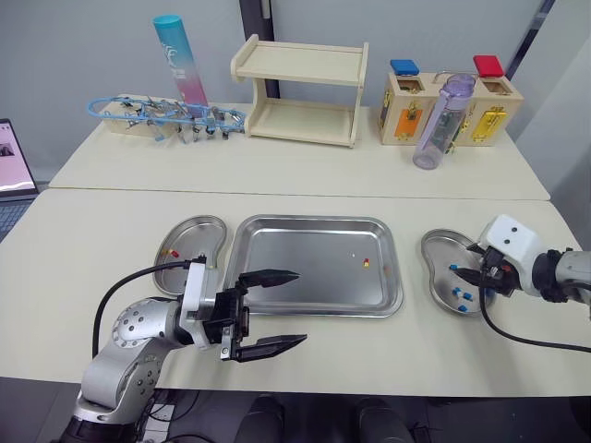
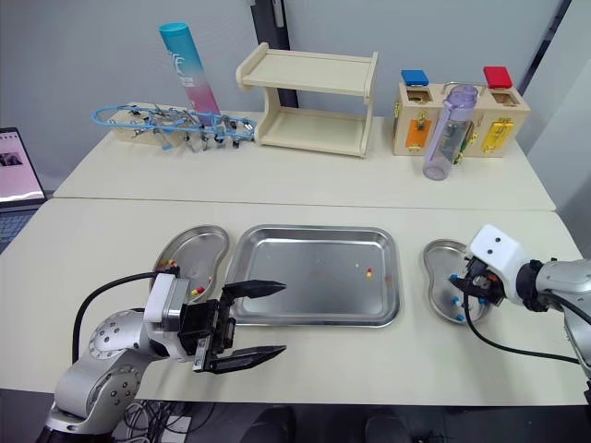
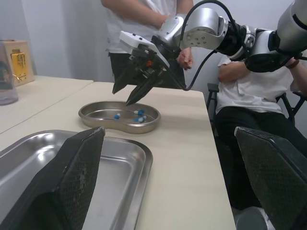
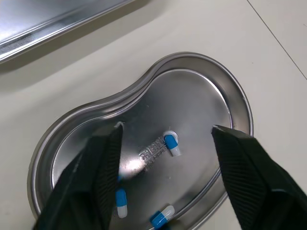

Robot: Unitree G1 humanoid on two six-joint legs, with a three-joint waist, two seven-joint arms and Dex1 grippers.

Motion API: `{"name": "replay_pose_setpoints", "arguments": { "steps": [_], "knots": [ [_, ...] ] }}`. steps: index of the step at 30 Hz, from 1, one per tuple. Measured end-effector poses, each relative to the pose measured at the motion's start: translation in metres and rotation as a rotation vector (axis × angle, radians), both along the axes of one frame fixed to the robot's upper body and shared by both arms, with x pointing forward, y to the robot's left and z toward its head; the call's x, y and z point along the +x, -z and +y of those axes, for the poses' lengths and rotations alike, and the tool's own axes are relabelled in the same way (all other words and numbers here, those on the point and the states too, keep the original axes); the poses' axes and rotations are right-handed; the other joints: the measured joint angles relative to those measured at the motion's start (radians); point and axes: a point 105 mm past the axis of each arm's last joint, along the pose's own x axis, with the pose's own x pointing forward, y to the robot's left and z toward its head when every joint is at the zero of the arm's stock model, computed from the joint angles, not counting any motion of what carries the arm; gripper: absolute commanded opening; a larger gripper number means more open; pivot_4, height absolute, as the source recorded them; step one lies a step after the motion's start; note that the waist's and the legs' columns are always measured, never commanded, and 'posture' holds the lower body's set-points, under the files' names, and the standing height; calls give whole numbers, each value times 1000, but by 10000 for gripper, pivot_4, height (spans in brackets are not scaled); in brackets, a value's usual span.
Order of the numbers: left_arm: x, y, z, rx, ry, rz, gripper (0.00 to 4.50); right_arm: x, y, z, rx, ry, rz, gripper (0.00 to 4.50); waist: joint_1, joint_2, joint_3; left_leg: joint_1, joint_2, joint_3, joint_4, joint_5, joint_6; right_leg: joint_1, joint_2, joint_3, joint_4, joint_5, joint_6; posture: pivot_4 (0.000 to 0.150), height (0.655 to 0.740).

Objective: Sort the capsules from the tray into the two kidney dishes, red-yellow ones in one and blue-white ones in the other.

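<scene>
The steel tray (image 1: 314,312) lies in the middle of the near table with one red-yellow capsule (image 1: 366,262) on its right side. On the tray's left, a kidney dish (image 1: 205,227) holds red-yellow capsules (image 1: 170,252). My left gripper (image 1: 301,307) hovers open over the tray's front left corner, nothing between its fingers. The right kidney dish (image 1: 436,245) holds blue-white capsules (image 4: 170,143). My right gripper (image 1: 466,261) hangs just above that dish, open and empty, fingertips pointing down into it.
On the far table stand a wooden shelf (image 1: 300,92), a clear bottle (image 1: 443,120), a wooden lock box (image 1: 489,111), a tangle of blue tubing (image 1: 166,115) and a pink-blue cylinder (image 1: 180,60). A laptop (image 1: 14,175) sits at the left edge. People (image 3: 254,86) are beyond the table's right end.
</scene>
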Motion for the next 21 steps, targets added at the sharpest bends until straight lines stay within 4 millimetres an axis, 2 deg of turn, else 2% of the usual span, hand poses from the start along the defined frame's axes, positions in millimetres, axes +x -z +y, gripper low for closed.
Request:
{"name": "replay_pose_setpoints", "arguments": {
  "steps": [1, 5, 8, 11, 15, 16, 17, 19, 21],
  "knots": [
    [1, 1, 2, 1, -21, 9, 45000, 0, -2, 2, 6, -16, -6, 44513, 0, 0, 0, 0, 0, 0, 0, 0, 0, 0, 0, 0, 0, 0, 0, 1500, 7400],
    [11, 3, 17, 35, -173, -4, 45000, -5, -14, 0, 1, -78, -61, 44820, 1, 0, 0, 0, 0, 0, 0, 0, 0, 0, 0, 0, 0, 0, 0, 1500, 7400],
    [19, 4, 44, 121, -342, -9, 45000, -17, -20, -3, 23, -145, -98, 44820, 2, -1, 1, 0, 0, 0, 0, 0, 0, 0, 0, 0, 0, 0, 0, 1500, 7400],
    [32, 5, 99, 221, -579, 16, 45000, -34, -19, -9, 34, -205, -128, 44820, 2, -1, 1, 0, 0, 0, -1, 0, 0, 0, 0, 0, 0, 0, 0, 1500, 7400],
    [39, 9, 177, 257, -860, 115, 45000, -48, -13, -36, 50, -175, -122, 44820, -1, -1, 1, 1, 0, 0, 0, 0, 0, 1, 0, 0, 0, 0, 0, 1500, 7400],
    [36, 14, 195, 280, -910, 143, 45000, -51, -10, -47, 50, -149, -112, 44820, -1, -1, 1, 1, 0, 0, 0, 0, 0, 1, 0, 0, 0, 0, 0, 1500, 7400],
    [33, 17, 205, 294, -939, 160, 45000, -52, -8, -52, 50, -137, -102, 44820, -2, -1, 1, 2, 0, 1, -1, 0, 0, 1, 0, 0, 0, 0, 0, 1500, 7400],
    [19, 30, 244, 343, -1054, 234, 45000, -61, 1, -72, 40, -92, -51, 44820, -6, -1, 1, 1, 0, 1, -2, 0, 0, 0, 0, 0, -1, 0, 0, 1500, 7400],
    [2, 42, 272, 374, -1138, 294, 45000, -66, 9, -88, 52, -39, -5, 44820, -11, -1, 1, 1, 0, 2, -3, 0, 0, 0, 0, 1, -1, 0, 0, 1500, 7400]
  ]
}}
